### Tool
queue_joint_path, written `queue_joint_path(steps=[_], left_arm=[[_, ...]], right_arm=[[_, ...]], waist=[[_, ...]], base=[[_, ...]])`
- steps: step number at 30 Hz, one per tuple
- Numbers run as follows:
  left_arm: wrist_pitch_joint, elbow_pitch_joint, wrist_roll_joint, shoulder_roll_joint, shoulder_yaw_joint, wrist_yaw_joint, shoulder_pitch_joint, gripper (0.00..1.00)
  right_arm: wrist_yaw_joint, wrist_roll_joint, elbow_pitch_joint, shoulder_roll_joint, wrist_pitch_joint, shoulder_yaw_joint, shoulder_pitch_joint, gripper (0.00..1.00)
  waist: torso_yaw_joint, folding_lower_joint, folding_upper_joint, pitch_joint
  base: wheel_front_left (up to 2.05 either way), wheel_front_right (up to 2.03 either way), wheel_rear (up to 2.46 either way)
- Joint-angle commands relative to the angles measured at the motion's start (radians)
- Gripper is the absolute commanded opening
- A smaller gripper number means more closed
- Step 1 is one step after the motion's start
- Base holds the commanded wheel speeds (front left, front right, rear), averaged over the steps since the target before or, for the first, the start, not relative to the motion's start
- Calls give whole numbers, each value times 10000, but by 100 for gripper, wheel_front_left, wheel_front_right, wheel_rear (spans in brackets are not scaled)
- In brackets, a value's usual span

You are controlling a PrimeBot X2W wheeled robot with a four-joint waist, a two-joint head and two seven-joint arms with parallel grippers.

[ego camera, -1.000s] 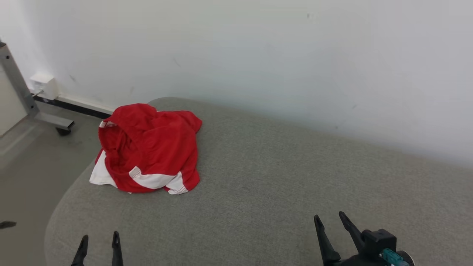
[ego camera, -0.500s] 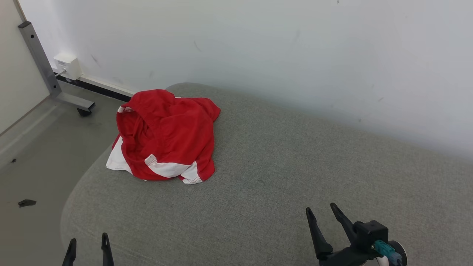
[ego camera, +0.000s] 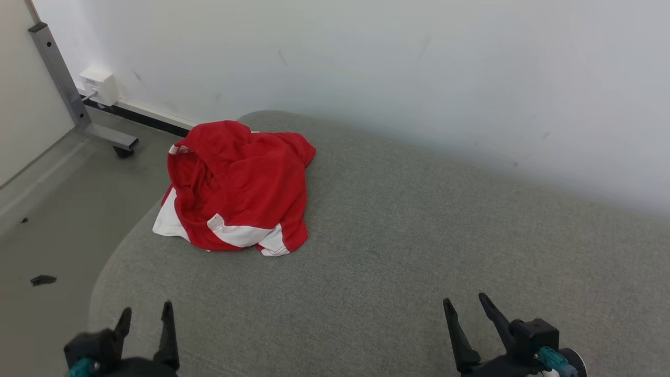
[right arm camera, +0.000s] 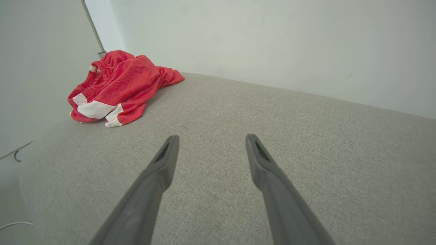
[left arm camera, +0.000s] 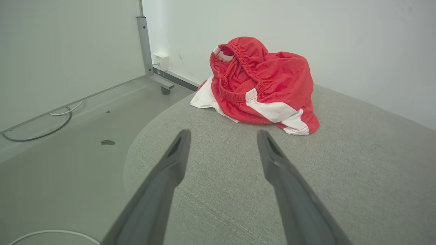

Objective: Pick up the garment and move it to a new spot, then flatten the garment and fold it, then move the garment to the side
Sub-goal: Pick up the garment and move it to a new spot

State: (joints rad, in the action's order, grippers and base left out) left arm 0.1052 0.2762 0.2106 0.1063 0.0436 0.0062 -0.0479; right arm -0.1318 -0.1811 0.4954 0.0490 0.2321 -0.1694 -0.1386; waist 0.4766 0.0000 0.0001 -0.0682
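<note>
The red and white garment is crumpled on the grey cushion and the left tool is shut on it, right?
Not quite. The garment is crumpled on the grey cushion, but the left tool is open and short of it, holding nothing; the left wrist view shows this.

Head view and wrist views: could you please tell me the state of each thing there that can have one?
red and white shorts: crumpled in a heap, neither flattened nor folded, lying on the grey cushion near its far left corner, touched by nothing.
left pincer: open, empty, near the cushion's near left edge, short of the shorts.
right pincer: open, empty, over the cushion's near right part, far from the shorts.
</note>
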Motion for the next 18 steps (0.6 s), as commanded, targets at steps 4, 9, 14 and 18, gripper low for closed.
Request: queue_joint_path(steps=[4, 9, 14, 18], left_arm=[[-447, 877, 729, 208, 302, -365, -1492, 100], [-941, 2063, 1755, 530, 947, -664, -3142, 100], [-1568, 2874, 2727, 963, 1445, -984, -4692, 100], [-2289, 3417, 3220, 1296, 1416, -1141, -5653, 100]], right_arm=[[21, 496, -706, 28, -404, -133, -212, 100], [21, 945, -1591, 30, -877, -379, -544, 100], [22, 1219, -2468, 33, -1227, -581, -809, 100], [22, 1347, -2984, 30, -1356, -526, -895, 100]], waist=[[-646, 0, -1, 1032], [-1716, 0, -1, 2245], [-2742, 0, -1, 3429], [-3295, 0, -1, 4107]], base=[[0, 0, 0], [0, 0, 0], [0, 0, 0], [0, 0, 0]])
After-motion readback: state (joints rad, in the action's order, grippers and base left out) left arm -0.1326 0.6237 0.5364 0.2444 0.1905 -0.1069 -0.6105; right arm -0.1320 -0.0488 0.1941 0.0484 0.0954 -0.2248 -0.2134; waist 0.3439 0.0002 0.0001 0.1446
